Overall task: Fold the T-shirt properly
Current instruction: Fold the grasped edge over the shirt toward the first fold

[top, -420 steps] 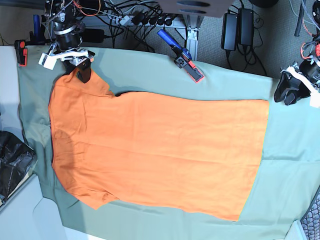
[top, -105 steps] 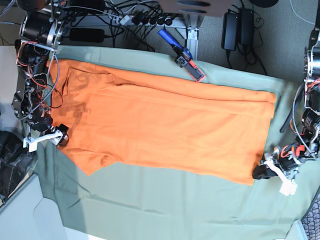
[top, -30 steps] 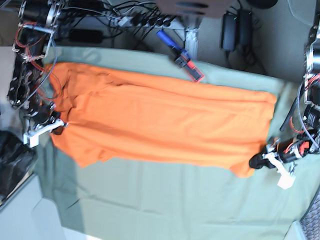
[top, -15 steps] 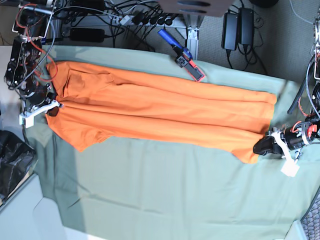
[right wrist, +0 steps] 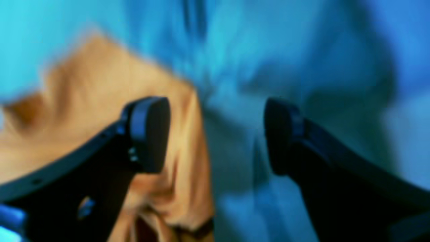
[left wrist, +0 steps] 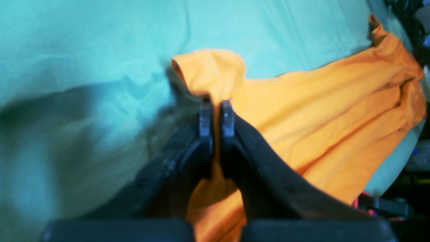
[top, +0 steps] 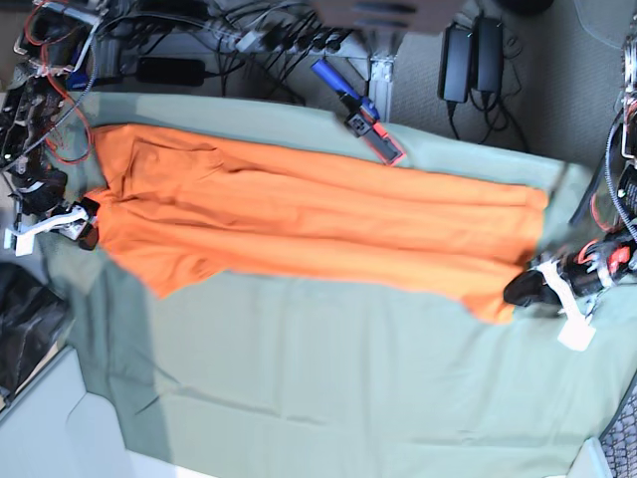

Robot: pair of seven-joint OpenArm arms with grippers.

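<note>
We see the orange T-shirt (top: 309,229) folded lengthwise into a long band on the far half of the grey-green cloth (top: 328,388). Our left gripper (left wrist: 214,112) is clenched on its hem corner, at the band's near end. Our right gripper (right wrist: 215,134) stands released, one finger over the shirt's other end. A blue clamp (top: 356,110) lies beyond the shirt.

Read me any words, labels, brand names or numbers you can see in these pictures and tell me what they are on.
None can be read.
T-shirt: plain orange, no print showing.
Grey-green cloth: no marking.
Blue and red tool at the table's far edge: any label too small to read.
Power bricks on the floor: labels too small to read.
Both wrist views: blurred, no text visible.
</note>
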